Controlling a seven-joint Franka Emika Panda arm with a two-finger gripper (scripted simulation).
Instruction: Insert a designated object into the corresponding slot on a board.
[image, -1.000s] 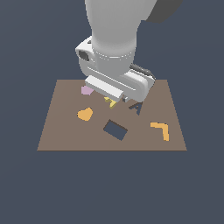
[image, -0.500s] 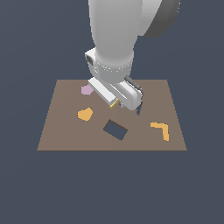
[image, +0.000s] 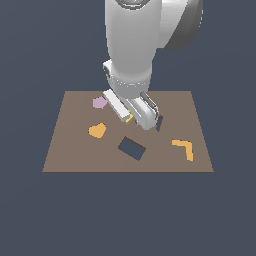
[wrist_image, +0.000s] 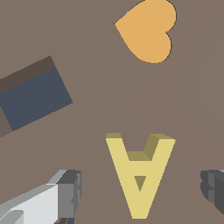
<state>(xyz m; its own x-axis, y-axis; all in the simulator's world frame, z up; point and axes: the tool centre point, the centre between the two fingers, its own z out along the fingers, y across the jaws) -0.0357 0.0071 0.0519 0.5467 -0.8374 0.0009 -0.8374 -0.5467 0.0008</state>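
The designated object, a pale-yellow letter "A" (wrist_image: 140, 170), lies flat on the brown board (wrist_image: 96, 118). My gripper (wrist_image: 140, 188) is open and straddles it, with one finger (wrist_image: 65, 192) on each side and neither touching it. In the exterior view the hand (image: 142, 112) sits low over the board's middle, and only a sliver of the yellow A (image: 129, 118) shows beneath it. The dark navy slot (image: 159, 122) peeks out just to the exterior view's right of the hand, mostly hidden by it.
A larger dark rectangular cutout (image: 132, 148) (wrist_image: 35, 98) lies in front of the hand. An orange heart-like piece (image: 97, 130) (wrist_image: 146, 30) and a pink piece (image: 99, 103) sit toward the exterior view's left. An orange L-shaped piece (image: 184, 148) lies at the right.
The hand has come down closer to the board and turned about its wrist. The pieces on the board have not moved.
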